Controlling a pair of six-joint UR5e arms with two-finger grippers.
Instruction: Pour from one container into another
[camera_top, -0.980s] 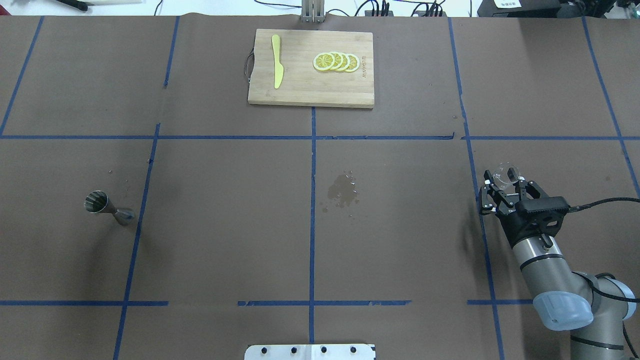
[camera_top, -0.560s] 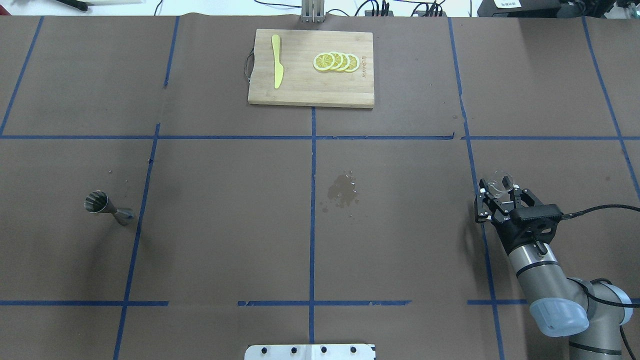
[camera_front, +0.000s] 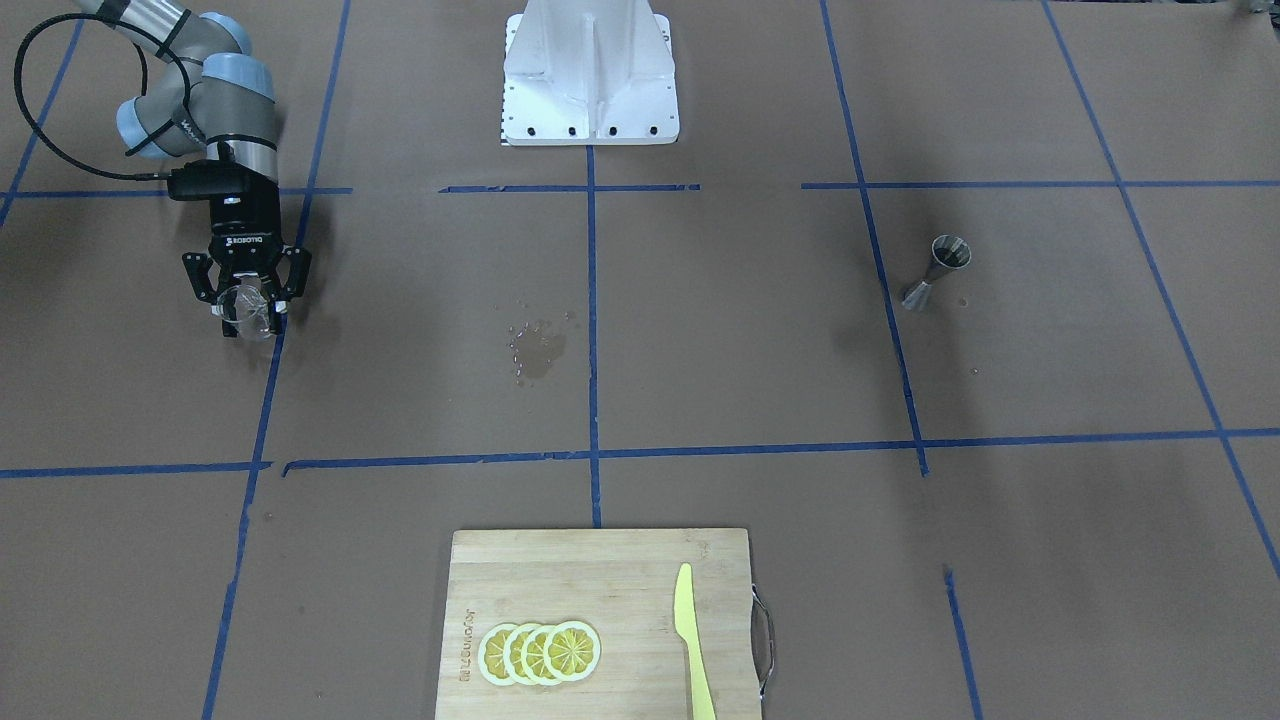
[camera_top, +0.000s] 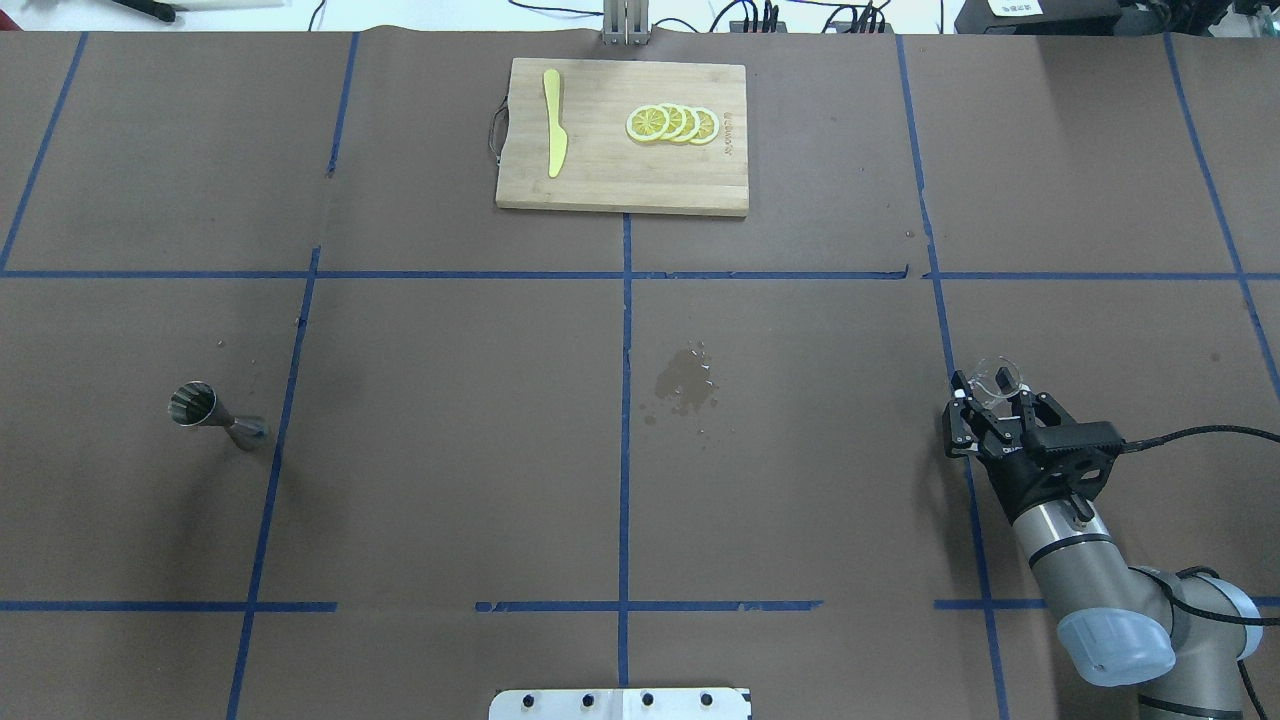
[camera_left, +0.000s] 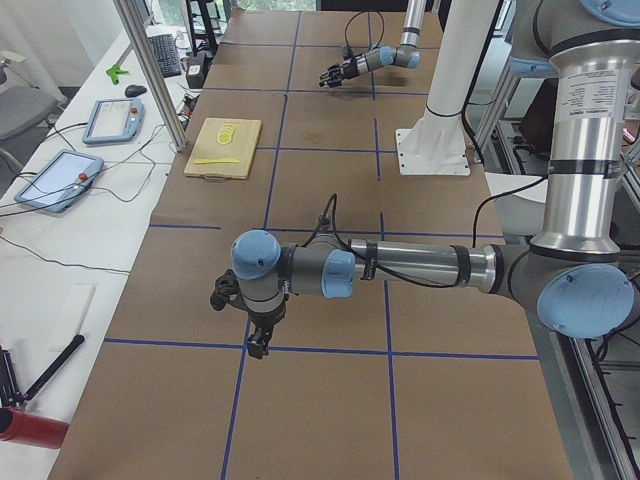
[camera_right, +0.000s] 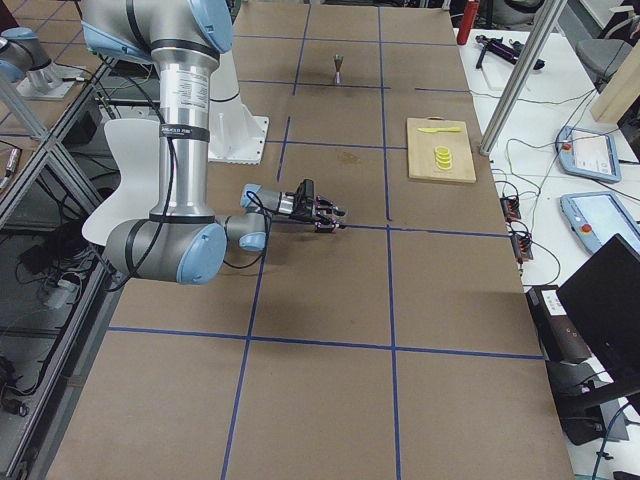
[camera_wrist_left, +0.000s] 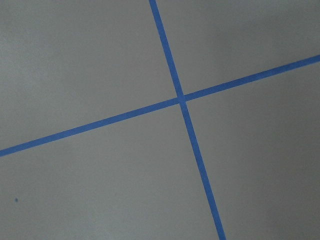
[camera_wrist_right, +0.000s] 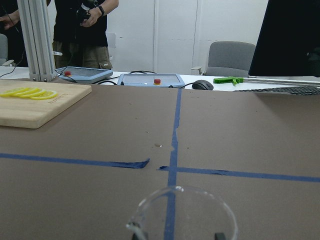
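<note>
Overhead exterior view puts the clear glass cup (camera_top: 997, 372) on the table's right side, just beside a blue tape line (camera_top: 945, 330). It is well apart from the metal jigger (camera_top: 196, 404), which stands upright far over on the left. The right gripper (camera_top: 990, 392) is clamped on the cup from the side, one finger on each flank. The right wrist view catches only the cup's round, level rim (camera_wrist_right: 182, 210), so what it holds cannot be told. Nor can it be told whether its base touches the table. The jigger's upper cone looks dark inside, and its contents cannot be told either.

Between the two containers, near the table's middle, a wet patch (camera_top: 685, 383) with small droplets stains the brown paper cover (camera_top: 450, 400). At the far edge lies a wooden cutting board (camera_top: 620, 180). It carries a row of overlapping lemon slices (camera_top: 672, 123) and a yellow knife (camera_top: 553, 122), which lie apart from each other.

The right arm (camera_top: 1060, 530) comes in from the near right corner. Its forearm lies low over the table and its gripper is about level, pointing toward the far side.

The left arm (camera_left: 400, 265) shows only in the exterior left view, stretched out over the table's left end. The left gripper (camera_left: 257, 345) points straight down there, and whether it is released or clenched cannot be told. Its wrist camera sees only a tape crossing (camera_wrist_left: 182, 99) on the paper.
</note>
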